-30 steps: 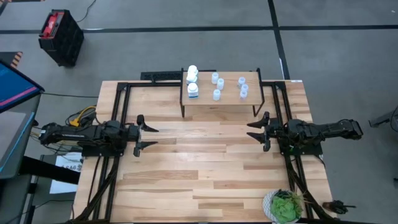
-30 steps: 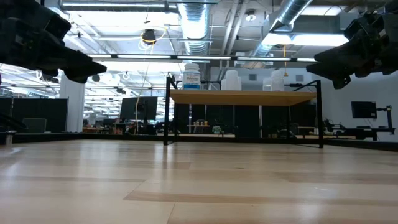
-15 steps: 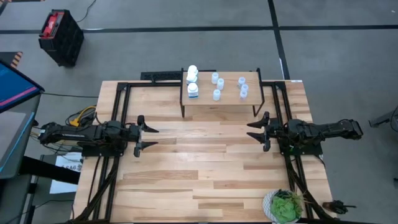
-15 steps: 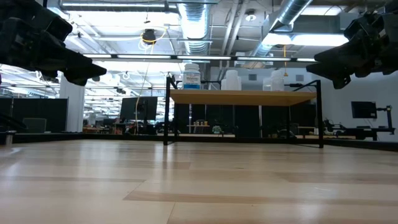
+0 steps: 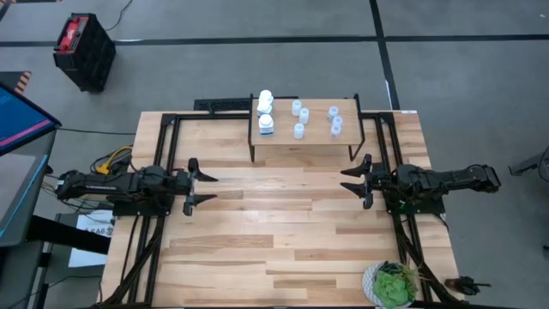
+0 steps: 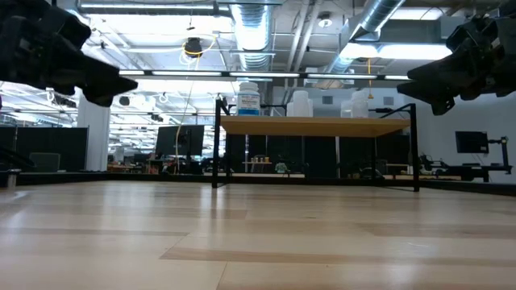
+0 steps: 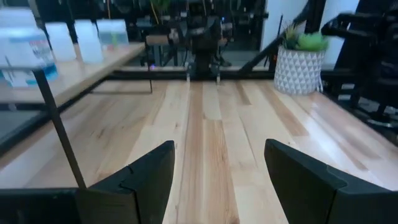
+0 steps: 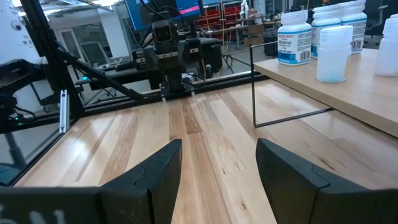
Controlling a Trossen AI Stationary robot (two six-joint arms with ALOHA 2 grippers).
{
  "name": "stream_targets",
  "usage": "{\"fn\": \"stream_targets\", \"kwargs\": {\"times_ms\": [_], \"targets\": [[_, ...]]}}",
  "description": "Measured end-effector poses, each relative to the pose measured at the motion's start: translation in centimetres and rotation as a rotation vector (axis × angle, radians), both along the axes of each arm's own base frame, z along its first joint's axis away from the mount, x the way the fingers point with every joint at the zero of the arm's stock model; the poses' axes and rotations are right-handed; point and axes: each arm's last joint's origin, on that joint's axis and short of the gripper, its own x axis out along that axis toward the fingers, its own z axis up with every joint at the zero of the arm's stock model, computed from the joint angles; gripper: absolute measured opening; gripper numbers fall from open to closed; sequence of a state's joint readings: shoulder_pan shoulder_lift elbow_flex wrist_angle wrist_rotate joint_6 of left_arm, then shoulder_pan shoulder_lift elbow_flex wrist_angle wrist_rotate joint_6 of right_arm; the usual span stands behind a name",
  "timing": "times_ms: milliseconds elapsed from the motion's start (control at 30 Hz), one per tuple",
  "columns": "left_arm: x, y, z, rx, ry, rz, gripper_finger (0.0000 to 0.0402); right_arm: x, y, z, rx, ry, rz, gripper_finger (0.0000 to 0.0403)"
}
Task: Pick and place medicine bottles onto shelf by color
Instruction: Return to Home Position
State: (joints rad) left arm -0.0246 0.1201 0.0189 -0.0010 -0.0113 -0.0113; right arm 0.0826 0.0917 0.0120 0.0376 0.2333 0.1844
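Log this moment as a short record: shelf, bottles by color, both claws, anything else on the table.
shelf: light wood on black legs, at the far edge of the table
white bottles: three, in a row at the shelf's left end
translucent bottles: six, across the shelf's middle and right
left claw: open, empty, over the table's left side
right claw: open, empty, over the table's right side
potted plant: near right corner

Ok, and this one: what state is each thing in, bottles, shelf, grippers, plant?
White bottles: upright on the shelf, left end.
Clear bottles: upright on the shelf, right of the white ones.
Shelf: standing, bottles on top.
Left gripper: open, empty, off the shelf.
Right gripper: open, empty, off the shelf.
Plant: upright in its pot.
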Motion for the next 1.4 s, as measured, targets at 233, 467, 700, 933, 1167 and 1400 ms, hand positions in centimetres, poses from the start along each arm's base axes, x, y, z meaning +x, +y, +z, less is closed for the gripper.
{"fn": "stream_targets", "kwargs": {"times_ms": [233,467,700,933,1167,1400], "targets": [[-0.74,0.02,0.99,-0.003,-0.123,0.0,0.0238,0.0,0.0,0.0,0.0,0.0,0.0,0.023],[-0.68,0.02,0.88,-0.004,-0.129,0.001,0.0238,0.0,0.0,0.0,0.0,0.0,0.0,0.023],[-0.67,0.02,0.87,-0.003,-0.121,0.001,0.0238,0.0,0.0,0.0,0.0,0.0,0.0,0.023],[-0.67,0.02,0.86,-0.003,-0.12,0.001,0.0238,0.0,0.0,0.0,0.0,0.0,0.0,0.023],[-0.67,0.02,0.87,-0.003,-0.119,0.002,0.0238,0.0,0.0,0.0,0.0,0.0,0.0,0.023],[-0.67,0.02,0.87,-0.003,-0.119,0.002,0.0238,0.0,0.0,0.0,0.0,0.0,0.0,0.023]]}}
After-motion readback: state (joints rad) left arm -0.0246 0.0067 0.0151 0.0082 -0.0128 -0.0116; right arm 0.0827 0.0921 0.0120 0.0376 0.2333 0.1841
